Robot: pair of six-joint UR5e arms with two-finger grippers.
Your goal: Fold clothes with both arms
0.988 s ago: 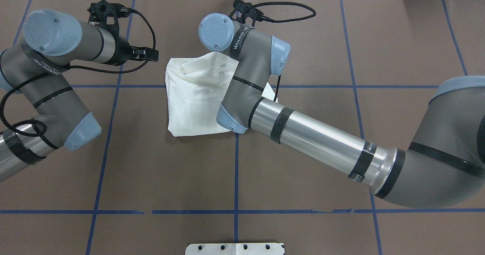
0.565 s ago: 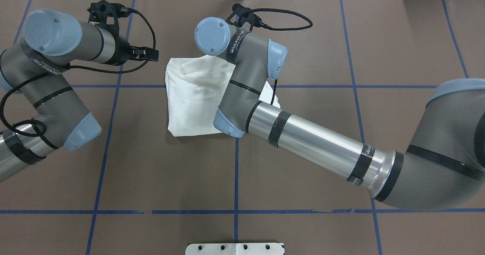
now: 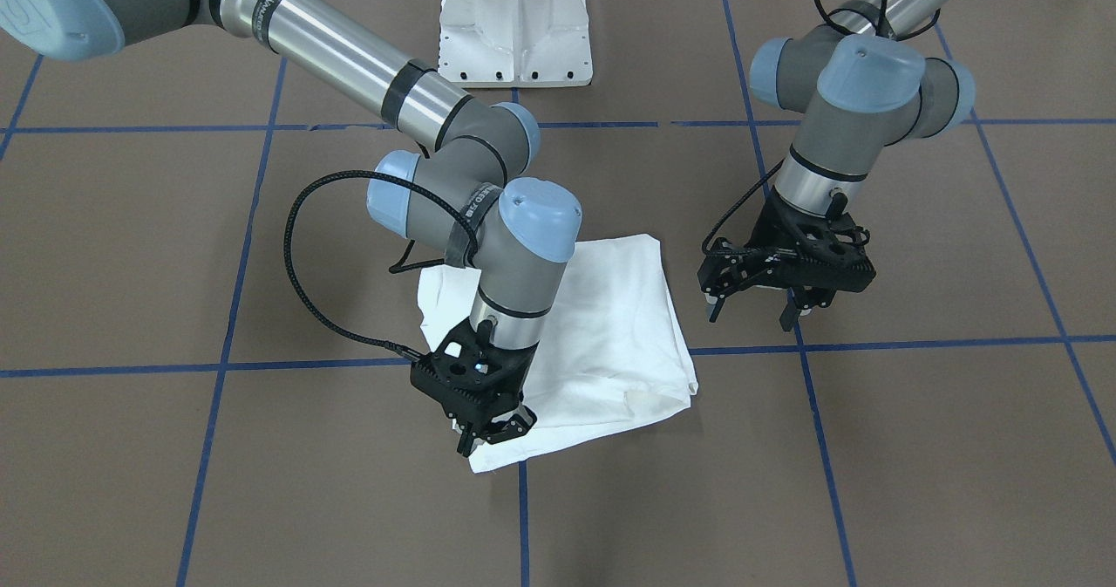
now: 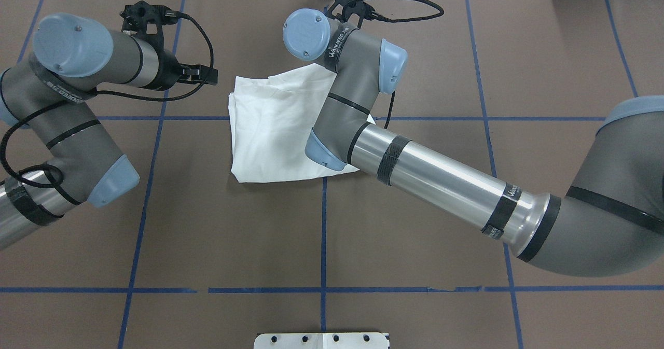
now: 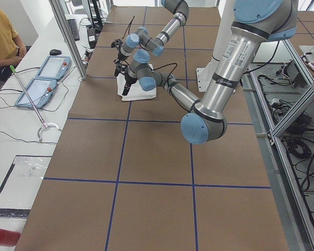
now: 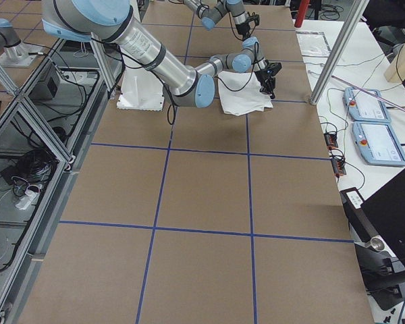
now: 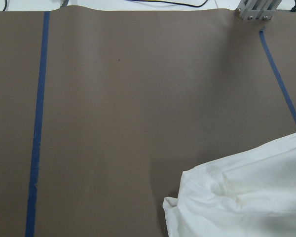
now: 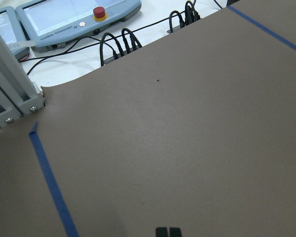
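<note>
The white shirt lies folded into a rough rectangle near the table's middle, with no printed text showing. It also shows in the overhead view and at the lower right of the left wrist view. My right gripper points down at the shirt's far corner and is shut on that corner. Its pads sit pressed together in the right wrist view. My left gripper is open and empty, and it hovers over bare table beside the shirt's left edge.
The white pedestal base stands at the robot's side of the table. Blue tape lines grid the brown table. An aluminium post, cables and control pendants lie past the far edge. An operator sits beside the table.
My right arm has moved away from the robot and slightly right, drawing the shirt's far corner with it. The raised fold has flattened out. The left arm has not moved.
</note>
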